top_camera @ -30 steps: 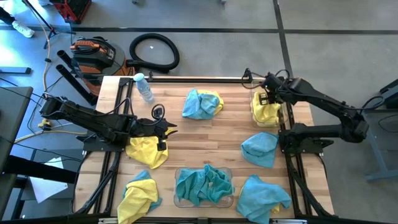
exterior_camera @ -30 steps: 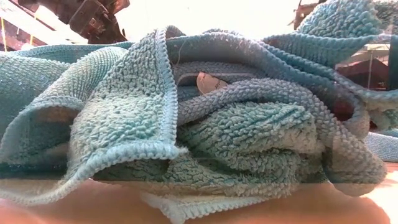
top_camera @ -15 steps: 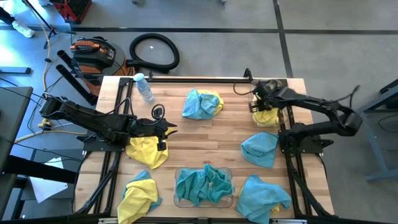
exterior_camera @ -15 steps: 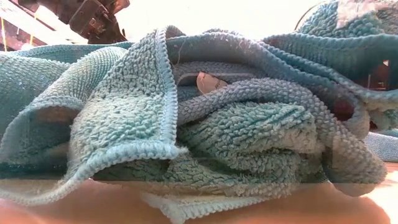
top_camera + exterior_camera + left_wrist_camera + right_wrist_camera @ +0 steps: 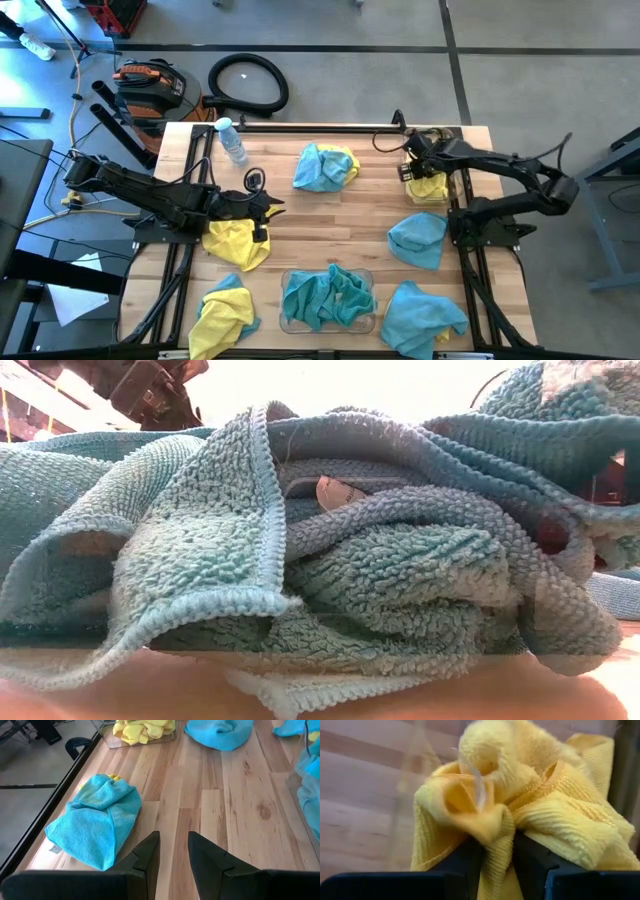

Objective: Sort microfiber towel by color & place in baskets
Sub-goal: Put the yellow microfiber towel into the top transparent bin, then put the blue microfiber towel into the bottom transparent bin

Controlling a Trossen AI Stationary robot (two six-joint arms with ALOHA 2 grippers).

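My right gripper (image 5: pixel 411 167) is down in the clear basket (image 5: pixel 447 197) at the table's far right and is still part open around a yellow microfiber towel (image 5: pixel 530 805) there. My left gripper (image 5: pixel 266 207) hangs open at the left, its fingers (image 5: pixel 148 854) over bare wood, beside a yellow towel (image 5: pixel 237 244). A second basket (image 5: pixel 284 322) at the near middle holds teal towels (image 5: pixel 330 570). A teal towel folded over a yellow one (image 5: pixel 325 166) lies at the far middle and shows in the left wrist view (image 5: pixel 95 820). My right gripper has a raised fold of the yellow towel (image 5: pixel 496 840) between its two parted fingers (image 5: pixel 532 857), not yet pinched. It comes from above, pointing steeply down. The towel lies bunched in the basket; one layer or several, I cannot tell.
Two loose teal towels (image 5: pixel 418 240) (image 5: pixel 423 318) lie on the right half. A yellow and teal pair (image 5: pixel 222 314) lies at the near left. A clear water bottle (image 5: pixel 232 141) lies at the far left. Bare wood shows in the table's middle (image 5: pixel 330 225).
My right gripper has gone down and a little toward the table's left edge, onto the yellow towels in the far-right basket. The arm has folded lower over the table's right edge.
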